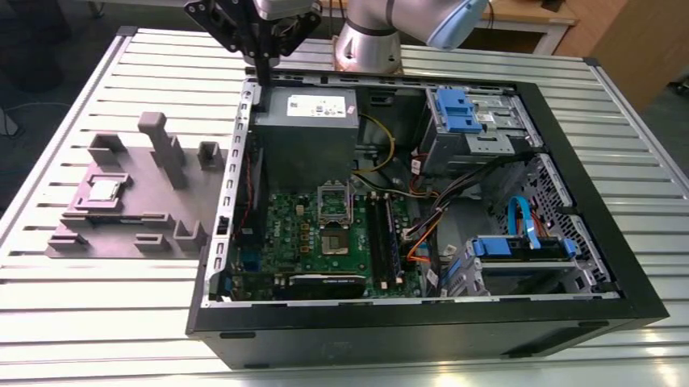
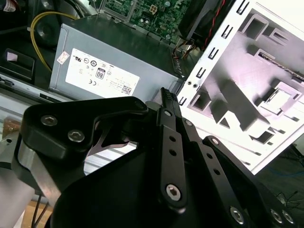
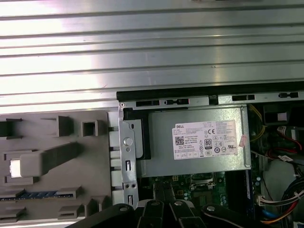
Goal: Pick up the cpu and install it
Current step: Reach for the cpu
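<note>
On the slatted desk [image 1: 108, 322] lies an open computer case [image 1: 431, 330], and at the exterior view's left a grey fixture [image 1: 161, 201]. The hand [image 1: 261, 71], closed and empty, hangs over the case's far corner. The cpu [image 1: 105, 189] sits in the fixture, well apart toward that left.

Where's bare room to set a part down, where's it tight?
Bare slatted table in front of the grey fixture, and along the exterior view's right of the PC case. Crowded: inside the case, cables beside the motherboard.
</note>
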